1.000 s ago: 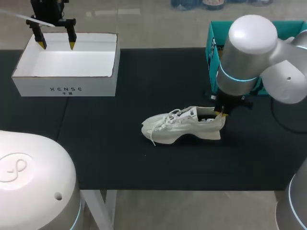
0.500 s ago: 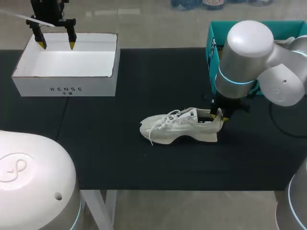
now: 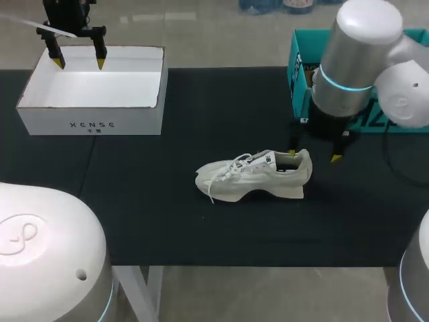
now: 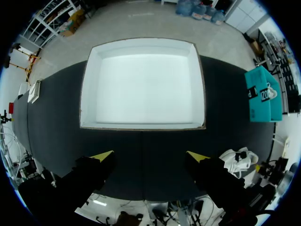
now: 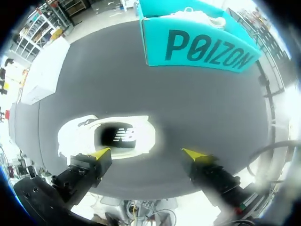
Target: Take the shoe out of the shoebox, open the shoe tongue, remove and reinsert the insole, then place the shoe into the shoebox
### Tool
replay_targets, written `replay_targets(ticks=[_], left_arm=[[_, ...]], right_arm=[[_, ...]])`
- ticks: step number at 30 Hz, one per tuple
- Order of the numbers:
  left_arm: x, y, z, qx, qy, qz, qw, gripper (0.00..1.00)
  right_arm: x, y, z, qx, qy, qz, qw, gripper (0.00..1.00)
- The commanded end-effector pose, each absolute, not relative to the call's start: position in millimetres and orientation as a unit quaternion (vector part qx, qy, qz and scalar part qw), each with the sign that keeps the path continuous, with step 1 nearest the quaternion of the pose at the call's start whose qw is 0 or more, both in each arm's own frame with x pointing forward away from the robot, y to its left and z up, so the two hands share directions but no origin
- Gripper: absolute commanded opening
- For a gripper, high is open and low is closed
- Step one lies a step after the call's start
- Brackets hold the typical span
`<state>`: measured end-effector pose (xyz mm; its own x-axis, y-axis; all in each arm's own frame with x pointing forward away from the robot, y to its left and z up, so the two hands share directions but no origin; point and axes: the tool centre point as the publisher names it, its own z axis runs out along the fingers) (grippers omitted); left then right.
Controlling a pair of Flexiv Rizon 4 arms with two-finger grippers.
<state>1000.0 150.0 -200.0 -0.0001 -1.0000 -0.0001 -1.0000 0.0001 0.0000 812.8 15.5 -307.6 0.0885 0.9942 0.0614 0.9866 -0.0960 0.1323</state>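
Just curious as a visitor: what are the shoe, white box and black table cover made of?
Shoe: seemingly white fabric, laced, on a thick foam-like sole. White box: likely matte cardboard, brown at cut edges. Table cover: dull black, no shine, perhaps cloth or felt.

From above and behind, we are looking down on the whole black table [image 3: 167, 221], standing far enough off to take in the white box [image 3: 40, 121], the shoe [image 3: 255, 178] and the teal box [image 3: 298, 64] together. Through the left wrist we are gazing straight down from high over the white box, with the shoe and teal box well apart from it. Through the right wrist we are hanging close above the shoe's heel, facing the teal box. All three views are sharing these things.
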Motion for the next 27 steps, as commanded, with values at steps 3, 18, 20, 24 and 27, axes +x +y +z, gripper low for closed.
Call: replay_targets(ticks=[3, 18, 20, 24, 27], left_arm=[[1000.0, 149.9, -200.0, -0.707, 0.707, 0.0, 0.0, 1.0], [1000.0, 149.9, -200.0, -0.707, 0.707, 0.0, 0.0, 1.0], [1000.0, 149.9, -200.0, -0.707, 0.707, 0.0, 0.0, 1.0], [1000.0, 149.9, -200.0, -0.707, 0.707, 0.0, 0.0, 1.0], [1000.0, 149.9, -200.0, -0.707, 0.707, 0.0, 0.0, 1.0]], right_arm=[[786.2, -16.3, -281.0, 0.487, 0.862, 0.138, 0.008, 1.0], [776.8, -25.5, -279.8, 0.44, 0.89, 0.112, 0.029, 1.0], [776.8, -25.5, -279.8, 0.44, 0.89, 0.112, 0.029, 1.0], [776.8, -25.5, -279.8, 0.44, 0.89, 0.112, 0.029, 1.0], [776.8, -25.5, -279.8, 0.44, 0.89, 0.112, 0.029, 1.0]])
